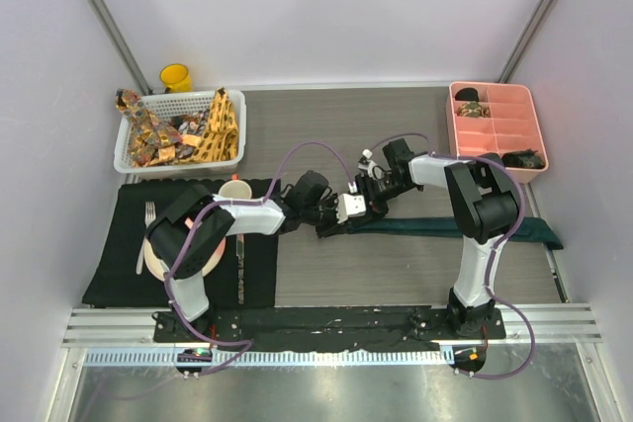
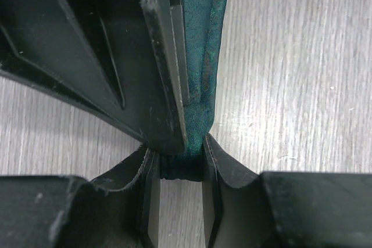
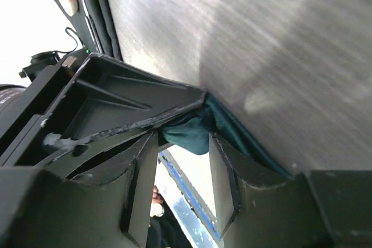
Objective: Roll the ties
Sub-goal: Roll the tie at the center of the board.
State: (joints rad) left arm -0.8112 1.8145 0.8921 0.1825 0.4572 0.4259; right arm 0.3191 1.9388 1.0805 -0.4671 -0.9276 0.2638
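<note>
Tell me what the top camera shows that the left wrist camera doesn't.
Only the top view: the white basket of patterned ties, the pink tray and the black placemat. Only the left wrist view: the left gripper pinching the folded teal tie, seen up close. Both: the teal tie lying on the grey table.

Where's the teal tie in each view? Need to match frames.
Top external: tie lies flat across the table, from centre to right edge.
Left wrist: tie runs from top centre down to lower centre.
Right wrist: tie is bunched at centre, trailing to lower right.
Shared landmark: grey wood-grain table under it.
</note>
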